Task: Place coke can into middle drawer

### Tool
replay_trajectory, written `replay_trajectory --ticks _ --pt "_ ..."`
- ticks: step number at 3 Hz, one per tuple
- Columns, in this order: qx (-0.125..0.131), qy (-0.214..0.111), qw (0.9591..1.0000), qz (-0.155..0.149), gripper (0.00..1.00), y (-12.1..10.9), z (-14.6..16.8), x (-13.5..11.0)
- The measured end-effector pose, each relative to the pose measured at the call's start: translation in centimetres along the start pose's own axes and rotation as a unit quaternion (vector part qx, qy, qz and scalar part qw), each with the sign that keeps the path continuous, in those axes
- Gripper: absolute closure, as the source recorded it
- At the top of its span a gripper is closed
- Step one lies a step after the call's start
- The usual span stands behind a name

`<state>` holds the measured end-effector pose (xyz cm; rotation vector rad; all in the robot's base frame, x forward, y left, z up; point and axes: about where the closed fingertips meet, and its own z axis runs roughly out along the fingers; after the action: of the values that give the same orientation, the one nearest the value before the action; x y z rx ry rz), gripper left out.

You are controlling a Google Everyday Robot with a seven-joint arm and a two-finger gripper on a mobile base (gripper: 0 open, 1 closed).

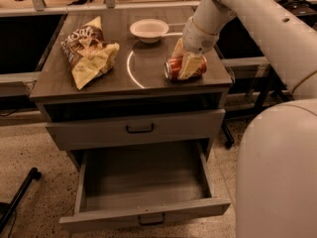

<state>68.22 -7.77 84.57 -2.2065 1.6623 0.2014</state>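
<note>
— Jaws first: where?
— Down at the tabletop point(148, 81), on the end of the pale arm point(257, 19) reaching in from the upper right. Right at the can point(172, 69), toward the tabletop's right edge.
— Pinching it?
— Cannot tell. Close around it, but squeezing or merely alongside, not clear.
— And the can itself?
— On its side on the tabletop, silver end turned left, red middle partly hidden behind the jaws. Resting on the wood, not lifted.
— Left of the jaws?
— A thin white ring point(130, 71) marked on the tabletop, just beside the can. Farther left, well apart, a crumpled chip bag point(89, 51) lying flat.
— Behind the jaws?
— A white bowl point(149, 29), upright, back and a little to the left; near the can, not touching it.
— Below them?
— Directly under the tabletop edge, a closed drawer front point(99, 133) with a dark bar handle. Beneath that, the middle drawer point(109, 218), standing open toward the camera, grey inner floor in view, small handle on its front lip.
— Can against drawer?
— Well apart: can up by the jaws, drawer low and forward of them.
— Right of the jaws?
— The robot's big pale rounded body point(277, 172), filling the lower right corner. Speckled floor point(34, 148) under everything.
</note>
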Motion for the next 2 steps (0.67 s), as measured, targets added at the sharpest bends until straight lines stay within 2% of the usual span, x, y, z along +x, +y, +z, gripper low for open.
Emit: replay_trajectory --ticks 1,2 --pt "0.019 0.007 0.9998 0.001 0.96 1.1 -1.5 -0.2" --pt "0.049 -0.007 0.9987 0.016 1.00 4.3 -3.9 -1.8"
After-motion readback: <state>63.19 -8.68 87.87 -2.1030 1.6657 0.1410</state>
